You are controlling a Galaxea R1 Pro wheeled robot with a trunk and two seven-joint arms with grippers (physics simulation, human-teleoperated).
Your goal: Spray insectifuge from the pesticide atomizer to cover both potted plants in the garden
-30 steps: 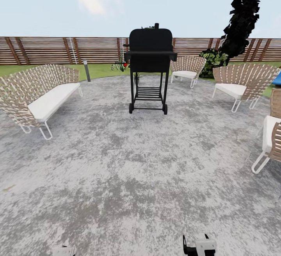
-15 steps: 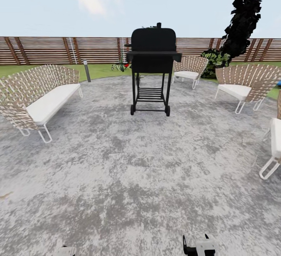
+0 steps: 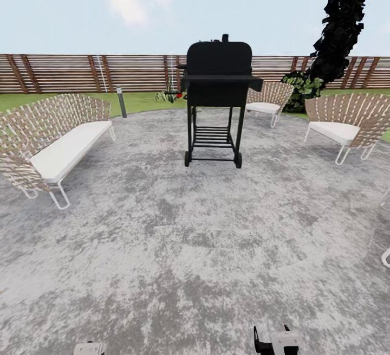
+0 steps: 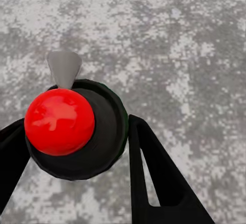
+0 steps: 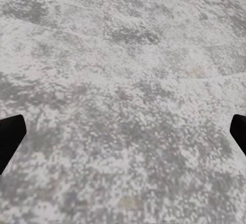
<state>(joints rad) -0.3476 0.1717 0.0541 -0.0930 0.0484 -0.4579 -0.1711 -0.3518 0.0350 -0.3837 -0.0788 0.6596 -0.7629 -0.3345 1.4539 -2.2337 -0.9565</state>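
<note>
I have the pesticide atomizer in my left tool. In the left wrist view I look down on it end-on: a red rounded cap over a dark round body with a green edge, and a grey nozzle sticking out beyond the cap. The two black fingers sit against its sides, so the tool is clenched on the bottle. I cannot see what is inside it. Below it lies the grey mottled patio.

My right tool is released. Its fingertips sit at the far edges of the right wrist view, with bare stone between them.

From the head view, both tools just show at the lower edge, left and right. Ahead a black wheeled grill stands on the patio, with a woven sofa to its left and two woven chairs to its right. Behind them run a strip of lawn and a brown slatted fence, with a dark tree at the right. Some small greenery near the fence is too small for me to identify.
</note>
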